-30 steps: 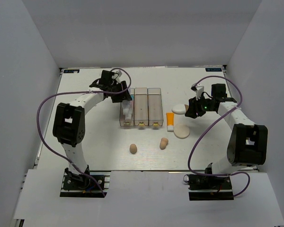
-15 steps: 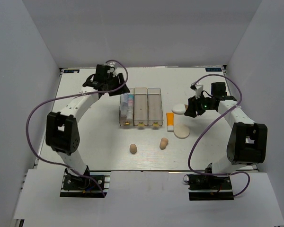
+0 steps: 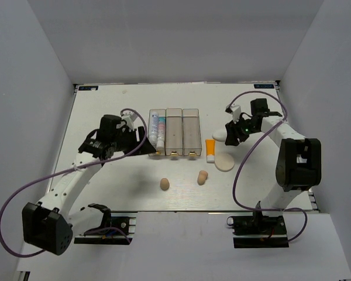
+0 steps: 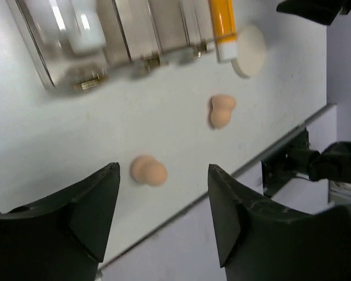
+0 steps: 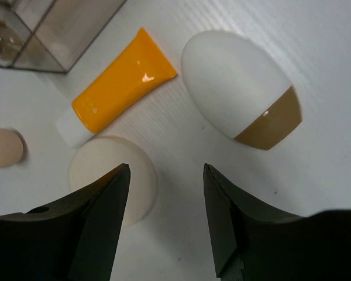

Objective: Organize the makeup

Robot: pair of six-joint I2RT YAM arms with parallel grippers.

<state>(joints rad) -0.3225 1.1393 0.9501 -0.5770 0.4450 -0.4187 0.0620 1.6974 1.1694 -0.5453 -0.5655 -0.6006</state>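
"Two grippers are shown. How wide is each one set, and is anything held?"

"The left gripper (image 4: pixel 162 175) is spread wide, and nothing is held or touched by it. It is hung over the white table (image 3: pixel 105 105), just off the near end of the leftmost of three clear rectangular bins (image 3: pixel 174 132). The right gripper (image 5: pixel 166 170) is likewise parted, with nothing between its dark fingers (image 5: pixel 99 222). It is poised above the table close by the white egg-shaped oval."

"Where is the makeup found?"

"A white tube with blue and pink marks (image 3: pixel 156 130) is laid lengthwise inside the leftmost bin. An orange plastic tube (image 5: pixel 120 82) is laid just right of the rightmost bin, its white cap (image 5: pixel 73 132) turned toward the near edge. A round cream puff (image 5: pixel 111 175) is set just beside that cap. A white egg-shaped oval with a tan end (image 5: pixel 234 82) is set just beside the tube's crimped end. Two beige egg-shaped sponges (image 3: pixel 164 184) (image 3: pixel 202 177) are left apart from each other on the near half of the table."

"What can be said of the surfaces?"

"The orange tube is seen to be glossy, with a highlight. The oval is smooth, the puff flat and matte, and the sponges dull, rounded and pinched at the waist. Small brass-coloured clasps (image 4: pixel 149 60) are fitted at the bins' near ends."
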